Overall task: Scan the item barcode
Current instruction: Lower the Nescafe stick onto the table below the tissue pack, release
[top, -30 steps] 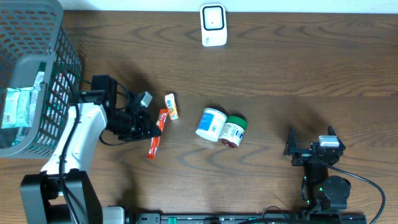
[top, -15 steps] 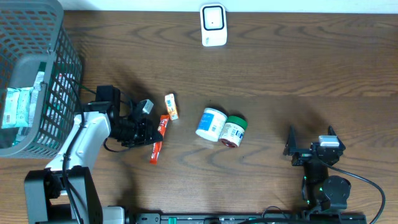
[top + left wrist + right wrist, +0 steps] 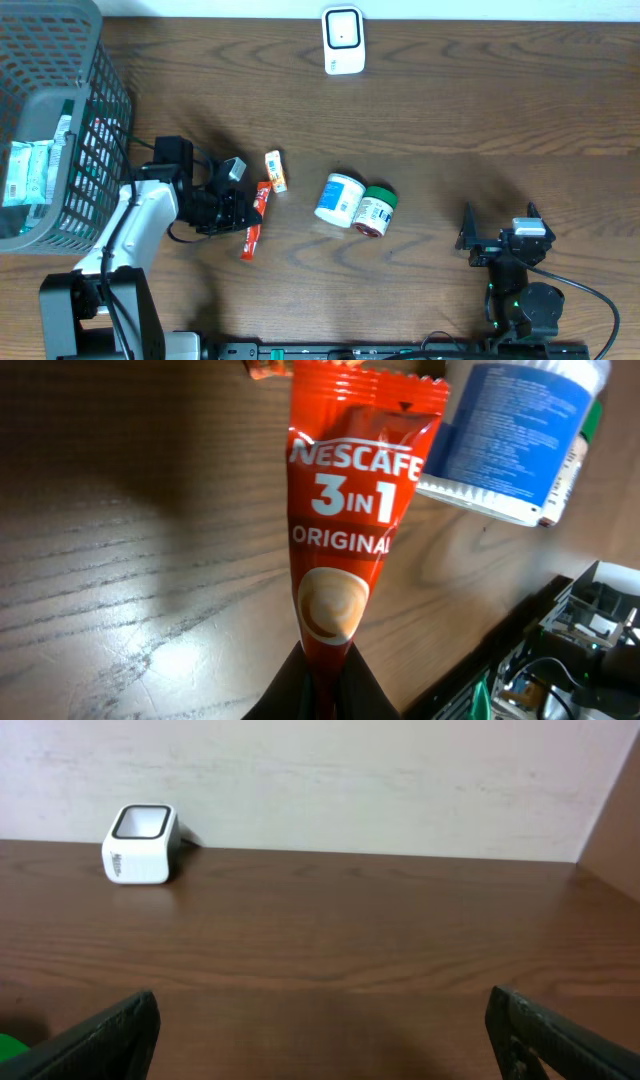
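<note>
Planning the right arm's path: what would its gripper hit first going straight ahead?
The way looks free: bare table ahead of the open right gripper, likely up to the wall. The scanner sits off to its left.

Left side is crowded. The basket wall stands just beside the left arm. A small packet lies just beyond the red sachet. The white jar and green-lidded jar lie touching, to the right. A wide strip of table is free between the jars and the scanner. The right gripper faces open wood.
</note>
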`<state>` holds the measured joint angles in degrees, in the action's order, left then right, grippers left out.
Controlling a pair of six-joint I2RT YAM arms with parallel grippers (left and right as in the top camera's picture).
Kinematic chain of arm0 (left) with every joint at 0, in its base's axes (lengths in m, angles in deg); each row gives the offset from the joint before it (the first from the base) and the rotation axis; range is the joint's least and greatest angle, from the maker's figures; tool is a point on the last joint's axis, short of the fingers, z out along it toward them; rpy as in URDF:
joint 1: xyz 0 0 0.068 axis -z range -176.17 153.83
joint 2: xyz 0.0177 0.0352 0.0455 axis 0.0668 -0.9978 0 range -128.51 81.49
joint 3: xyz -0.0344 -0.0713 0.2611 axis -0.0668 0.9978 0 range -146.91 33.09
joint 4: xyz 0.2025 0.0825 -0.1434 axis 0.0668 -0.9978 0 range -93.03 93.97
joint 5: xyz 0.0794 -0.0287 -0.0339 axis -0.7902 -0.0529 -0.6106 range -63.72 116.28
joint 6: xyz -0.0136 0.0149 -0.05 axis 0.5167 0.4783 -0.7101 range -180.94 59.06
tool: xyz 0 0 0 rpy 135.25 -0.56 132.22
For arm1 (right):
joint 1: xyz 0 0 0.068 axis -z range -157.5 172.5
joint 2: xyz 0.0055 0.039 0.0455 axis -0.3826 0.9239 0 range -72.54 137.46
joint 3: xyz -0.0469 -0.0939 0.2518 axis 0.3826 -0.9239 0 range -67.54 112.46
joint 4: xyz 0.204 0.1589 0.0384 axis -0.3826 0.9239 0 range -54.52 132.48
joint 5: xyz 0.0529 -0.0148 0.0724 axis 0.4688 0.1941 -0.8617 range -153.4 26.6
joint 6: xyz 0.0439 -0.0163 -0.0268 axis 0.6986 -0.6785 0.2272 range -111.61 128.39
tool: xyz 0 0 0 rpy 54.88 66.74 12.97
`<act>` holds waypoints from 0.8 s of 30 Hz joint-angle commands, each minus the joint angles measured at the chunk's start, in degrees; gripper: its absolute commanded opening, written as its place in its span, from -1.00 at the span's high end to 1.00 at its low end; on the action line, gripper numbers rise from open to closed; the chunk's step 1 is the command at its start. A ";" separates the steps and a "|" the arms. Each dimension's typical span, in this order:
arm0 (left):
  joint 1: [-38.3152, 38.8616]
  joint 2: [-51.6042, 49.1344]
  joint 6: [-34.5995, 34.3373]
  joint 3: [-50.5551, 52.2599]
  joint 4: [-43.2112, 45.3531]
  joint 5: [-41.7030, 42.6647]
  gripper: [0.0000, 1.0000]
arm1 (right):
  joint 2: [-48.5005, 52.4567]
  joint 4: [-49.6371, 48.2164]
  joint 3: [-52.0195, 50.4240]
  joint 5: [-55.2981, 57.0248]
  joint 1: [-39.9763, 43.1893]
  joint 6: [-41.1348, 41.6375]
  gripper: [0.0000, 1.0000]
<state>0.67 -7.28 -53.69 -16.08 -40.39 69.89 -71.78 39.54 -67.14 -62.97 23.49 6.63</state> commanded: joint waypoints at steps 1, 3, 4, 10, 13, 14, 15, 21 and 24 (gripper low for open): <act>0.13 -0.35 -2.73 2.60 1.31 0.96 0.85 | 0.02 0.22 -0.09 0.13 -0.76 -0.22 -0.98; 0.13 -0.35 -2.84 3.30 2.36 0.96 0.85 | 0.00 0.24 -0.09 0.13 -0.76 -0.22 -0.99; 0.13 -0.35 -2.84 3.32 2.51 0.96 0.84 | 0.02 0.22 -0.09 0.13 -0.76 -0.22 -0.98; 0.13 -0.35 -2.86 3.32 2.62 0.96 0.84 | 0.00 0.24 -0.09 0.13 -0.76 -0.22 -0.98; 0.15 -0.35 -3.28 3.85 2.45 0.98 0.85 | 0.00 0.24 -0.09 0.13 -0.76 -0.24 -0.99; 0.15 -0.35 -3.52 4.28 2.49 0.98 0.84 | 0.02 0.22 -0.09 0.13 -0.76 -0.22 -0.98; 0.15 -0.35 -3.52 4.85 2.51 0.98 0.84 | 0.02 0.24 -0.09 0.13 -0.76 -0.22 -0.99; 0.15 -0.35 -3.50 6.56 4.02 0.98 0.84 | 0.02 0.22 -0.09 0.13 -0.76 -0.22 -0.98; 0.15 -0.35 -3.45 6.58 4.92 0.98 0.84 | 0.00 0.22 -0.09 0.13 -0.76 -0.22 -0.98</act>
<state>0.67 -7.28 -56.69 -9.69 -36.00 69.89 -71.80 39.54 -67.14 -62.97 23.49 6.65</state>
